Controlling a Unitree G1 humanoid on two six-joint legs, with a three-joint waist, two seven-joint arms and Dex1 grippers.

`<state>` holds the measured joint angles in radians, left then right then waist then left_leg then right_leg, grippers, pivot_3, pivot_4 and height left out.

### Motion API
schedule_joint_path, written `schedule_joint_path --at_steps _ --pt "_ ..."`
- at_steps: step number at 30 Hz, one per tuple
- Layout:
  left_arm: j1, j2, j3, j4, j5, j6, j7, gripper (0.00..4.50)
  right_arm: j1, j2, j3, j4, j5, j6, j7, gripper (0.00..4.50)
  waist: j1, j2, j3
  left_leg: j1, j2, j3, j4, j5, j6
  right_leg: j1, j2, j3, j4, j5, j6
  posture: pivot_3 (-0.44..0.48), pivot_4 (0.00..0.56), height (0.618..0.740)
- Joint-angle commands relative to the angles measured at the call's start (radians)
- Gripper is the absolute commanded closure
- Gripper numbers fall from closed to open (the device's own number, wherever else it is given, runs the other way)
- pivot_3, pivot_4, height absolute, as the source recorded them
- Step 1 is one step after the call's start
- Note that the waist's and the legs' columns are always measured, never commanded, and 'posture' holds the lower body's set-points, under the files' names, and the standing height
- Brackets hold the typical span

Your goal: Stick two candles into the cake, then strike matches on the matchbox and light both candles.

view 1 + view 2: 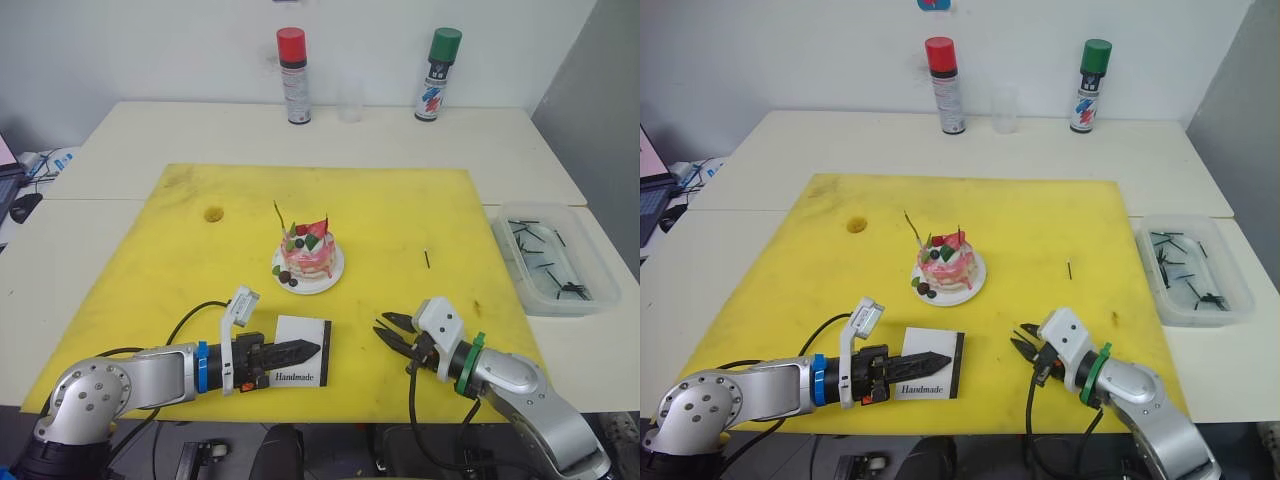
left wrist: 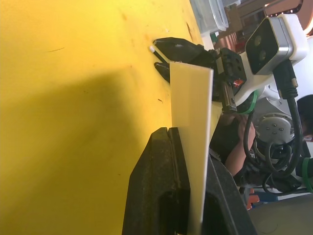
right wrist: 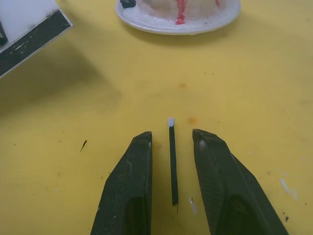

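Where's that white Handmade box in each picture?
Left eye view: matchbox, low centre, held above the mat's near edge.
Right eye view: low, left of centre.
Left wrist view: edge-on white slab clamped in the left hand.
Right wrist view: black-striped corner beside the cake plate.
Shared landmark: yellow mat.

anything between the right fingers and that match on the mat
Nothing visible does. The match lies on bare yellow mat in the gap between the open right gripper fingers, touching neither.
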<state>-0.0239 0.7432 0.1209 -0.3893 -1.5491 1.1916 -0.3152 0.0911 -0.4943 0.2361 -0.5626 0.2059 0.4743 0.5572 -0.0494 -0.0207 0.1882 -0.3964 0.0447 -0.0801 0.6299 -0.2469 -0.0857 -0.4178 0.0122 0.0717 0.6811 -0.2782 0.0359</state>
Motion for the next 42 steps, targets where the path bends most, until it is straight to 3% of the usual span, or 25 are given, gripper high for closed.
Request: schedule_joint_path --at_steps 1,4,6,7,14,20,27,34,42 --pt "0.0 0.009 0.004 -0.017 -0.022 -0.006 0.001 4.5 0.023 0.007 0.007 -0.009 -0.001 0.007 -0.008 3.18 0.0 0.0 0.0 0.0 0.0 0.0 0.0 0.0 0.0 0.0 0.0 0.0 0.0 0.0 0.0 0.0 0.15 0.74" --pt "0.002 0.009 0.004 -0.016 -0.019 -0.006 -0.001 4.5 0.028 0.014 0.003 -0.011 0.005 0.017 -0.018 3.79 0.0 0.0 0.0 0.001 0.0 0.0 0.0 0.0 0.0 0.001 0.0 0.0 0.0 0.0 0.0 0.0 0.15 0.74" --pt "0.001 0.009 0.005 -0.017 -0.013 -0.007 -0.01 4.5 0.027 0.018 0.001 -0.01 0.01 0.024 -0.021 4.43 0.0 0.0 0.0 0.003 0.0 0.0 0.0 0.0 0.0 0.003 0.0 0.0 0.0 0.0 0.0 0.0 0.15 0.74" --pt "0.002 0.009 0.007 -0.017 -0.01 -0.009 -0.015 4.5 0.026 0.019 0.001 -0.011 0.01 0.026 -0.022 4.48 0.0 0.0 0.0 0.004 0.0 0.0 0.0 0.0 0.0 0.005 0.0 0.0 0.0 0.0 0.0 0.0 0.15 0.74" --pt "-0.033 0.019 0.029 -0.004 0.052 -0.031 -0.121 4.5 -0.006 0.012 -0.035 -0.061 0.045 0.053 -0.003 4.48 0.0 0.0 0.0 0.011 0.0 0.0 0.0 0.0 0.0 0.011 0.0 0.0 0.0 -0.001 -0.002 0.0 0.15 0.74" --pt "-0.118 0.009 0.018 0.072 0.083 -0.032 -0.19 4.5 -0.22 -0.082 -0.052 -0.183 0.155 0.106 0.141 4.48 -0.004 0.0 0.0 0.012 0.0 0.0 0.0 0.0 0.0 0.011 0.0 0.0 0.0 0.0 0.0 0.0 0.15 0.74" --pt "-0.215 -0.019 -0.009 0.149 0.161 -0.025 -0.251 4.5 -0.401 -0.177 0.052 -0.159 0.159 0.079 0.324 4.48 0.0 -0.001 0.0 0.011 0.0 -0.001 0.0 0.0 0.0 0.012 0.001 -0.001 -0.002 -0.001 -0.001 0.0 0.15 0.74" --pt "-0.233 -0.04 -0.015 0.155 0.201 -0.01 -0.284 4.5 -0.483 -0.154 0.161 -0.08 0.055 0.04 0.336 4.48 0.0 -0.001 0.0 0.011 0.0 -0.001 0.0 0.0 0.0 0.011 0.001 -0.001 -0.001 -0.001 -0.001 0.0 0.15 0.74" --pt "-0.223 -0.049 0.002 0.141 0.216 -0.004 -0.295 4.5 -0.501 -0.127 0.196 -0.018 -0.023 0.013 0.326 4.48 -0.001 -0.001 0.0 0.011 0.0 -0.001 0.0 0.0 0.0 0.011 0.001 -0.001 -0.001 -0.001 -0.001 0.0 0.15 0.74"
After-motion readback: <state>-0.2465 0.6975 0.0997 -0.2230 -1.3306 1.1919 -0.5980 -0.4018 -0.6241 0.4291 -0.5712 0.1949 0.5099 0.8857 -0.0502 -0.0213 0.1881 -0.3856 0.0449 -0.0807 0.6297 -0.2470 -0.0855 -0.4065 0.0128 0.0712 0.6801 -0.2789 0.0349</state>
